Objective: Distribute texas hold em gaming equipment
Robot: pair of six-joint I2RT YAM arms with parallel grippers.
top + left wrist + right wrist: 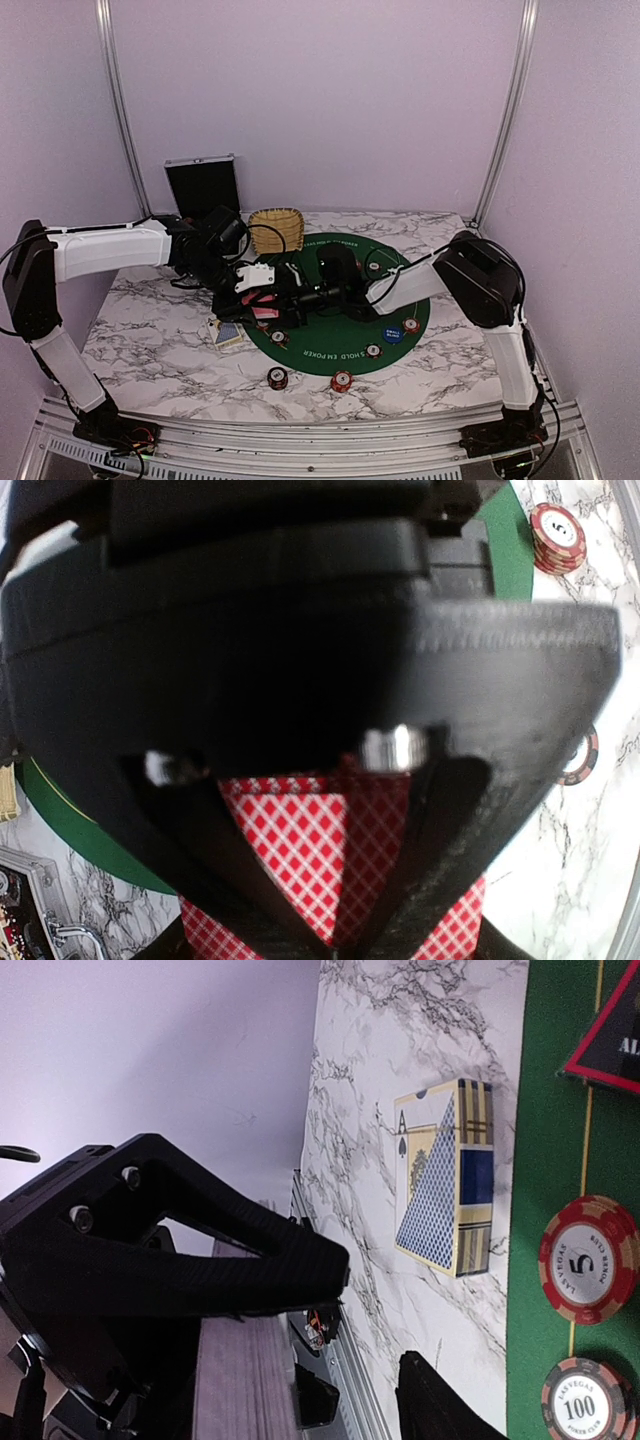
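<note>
My left gripper [340,942] is shut on a stack of red-and-white checked playing cards [300,840], held over the left edge of the round green mat [345,345]. In the top view the cards [263,302] show as a red patch between the two arms. My right gripper [375,1318] stands open with the cards between its fingers. Red-and-white poker chips [588,1258] lie on the mat, with two more [277,377] on the marble near the front. A blue marker disc [393,333] sits at the mat's right. A dark triangular marker [610,1045] lies on the green.
A blue-and-gold card box [445,1190] lies on the marble just left of the mat. A wicker basket [277,228] stands at the mat's far edge, and a black case [203,187] leans against the back wall. The metal rail [300,440] runs along the table's near edge.
</note>
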